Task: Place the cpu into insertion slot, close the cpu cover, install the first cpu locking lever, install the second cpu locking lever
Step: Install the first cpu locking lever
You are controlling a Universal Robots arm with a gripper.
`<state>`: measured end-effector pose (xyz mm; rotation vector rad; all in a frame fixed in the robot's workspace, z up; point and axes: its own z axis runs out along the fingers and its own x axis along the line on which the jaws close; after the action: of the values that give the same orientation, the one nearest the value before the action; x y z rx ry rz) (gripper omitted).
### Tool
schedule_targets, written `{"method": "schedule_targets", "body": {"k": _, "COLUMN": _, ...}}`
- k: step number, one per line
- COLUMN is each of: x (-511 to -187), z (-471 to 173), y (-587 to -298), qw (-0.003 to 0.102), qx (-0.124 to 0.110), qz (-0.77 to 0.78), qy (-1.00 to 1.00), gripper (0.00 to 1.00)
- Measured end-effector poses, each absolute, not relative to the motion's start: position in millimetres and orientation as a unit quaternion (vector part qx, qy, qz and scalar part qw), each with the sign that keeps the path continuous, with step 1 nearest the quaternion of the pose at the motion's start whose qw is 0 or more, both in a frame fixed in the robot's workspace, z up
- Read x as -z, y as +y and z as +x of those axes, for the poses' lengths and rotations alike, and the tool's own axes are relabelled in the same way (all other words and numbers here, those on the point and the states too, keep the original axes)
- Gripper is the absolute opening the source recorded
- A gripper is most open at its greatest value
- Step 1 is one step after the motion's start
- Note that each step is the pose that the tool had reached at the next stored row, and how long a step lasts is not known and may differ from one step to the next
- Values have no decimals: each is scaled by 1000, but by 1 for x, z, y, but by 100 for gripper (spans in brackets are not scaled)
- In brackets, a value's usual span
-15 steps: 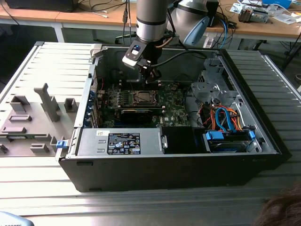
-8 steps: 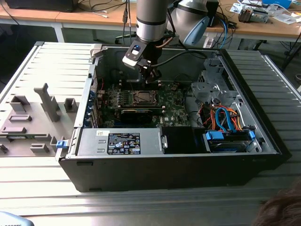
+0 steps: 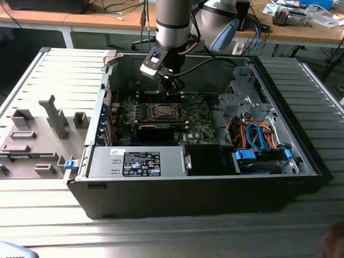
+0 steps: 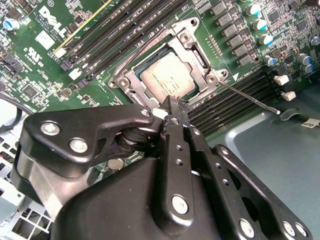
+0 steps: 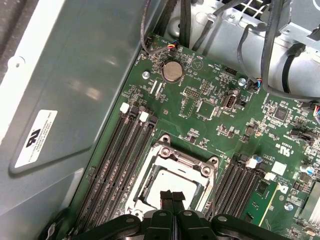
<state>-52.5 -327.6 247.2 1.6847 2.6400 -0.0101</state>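
Note:
The cpu lies flat in the insertion slot on the green board inside the open computer case. The cpu cover, a grey metal frame, lies down around the chip's pale face. One thin wire locking lever sticks out sideways from the socket, unlatched. My gripper hangs just above the socket's edge with its black fingers shut together and nothing between them.
Black memory slots flank the socket on both sides. A coin battery sits further along the board. The case wall, a power supply and a drive cage with coloured cables ring the board. A grey fixture stands outside.

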Motion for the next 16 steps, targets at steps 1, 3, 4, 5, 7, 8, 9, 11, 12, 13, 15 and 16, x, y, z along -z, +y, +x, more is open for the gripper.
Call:
{"method": "schedule_targets", "body": {"k": 1, "x": -247, "z": -52, "y": -328, "qw": 5, "qx": 3, "qz": 538, "qy": 843, "gripper": 11}}
{"method": "schedule_targets", "body": {"k": 3, "x": -247, "z": -52, "y": -328, "qw": 5, "qx": 3, "qz": 537, "qy": 843, "gripper": 11}}
{"method": "schedule_targets", "body": {"k": 4, "x": -247, "z": -52, "y": -328, "qw": 5, "qx": 3, "qz": 537, "qy": 844, "gripper": 11}}
{"method": "schedule_targets", "body": {"k": 5, "x": -247, "z": -52, "y": -328, "qw": 5, "qx": 3, "qz": 536, "qy": 844, "gripper": 11}}
{"method": "schedule_targets", "body": {"k": 7, "x": -247, "z": -53, "y": -328, "qw": 5, "qx": 3, "qz": 536, "qy": 844, "gripper": 11}}
{"method": "schedule_targets", "body": {"k": 8, "x": -247, "z": -52, "y": -328, "qw": 5, "qx": 3, "qz": 535, "qy": 845, "gripper": 11}}
{"method": "schedule_targets", "body": {"k": 9, "x": -247, "z": -52, "y": -328, "qw": 5, "qx": 3, "qz": 535, "qy": 845, "gripper": 11}}
{"method": "schedule_targets", "body": {"k": 11, "x": -247, "z": -52, "y": -328, "qw": 5, "qx": 3, "qz": 534, "qy": 845, "gripper": 11}}
{"method": "schedule_targets", "body": {"k": 12, "x": -247, "z": -52, "y": -328, "qw": 5, "qx": 3, "qz": 534, "qy": 845, "gripper": 11}}
{"method": "schedule_targets", "body": {"k": 13, "x": -247, "z": -52, "y": -328, "qw": 5, "qx": 3, "qz": 534, "qy": 846, "gripper": 11}}
{"method": "schedule_targets", "body": {"k": 15, "x": -247, "z": -52, "y": -328, "qw": 5, "qx": 3, "qz": 533, "qy": 846, "gripper": 11}}
{"method": "schedule_targets", "body": {"k": 16, "x": -247, "z": -52, "y": -328, "qw": 5, "qx": 3, "qz": 533, "qy": 846, "gripper": 11}}
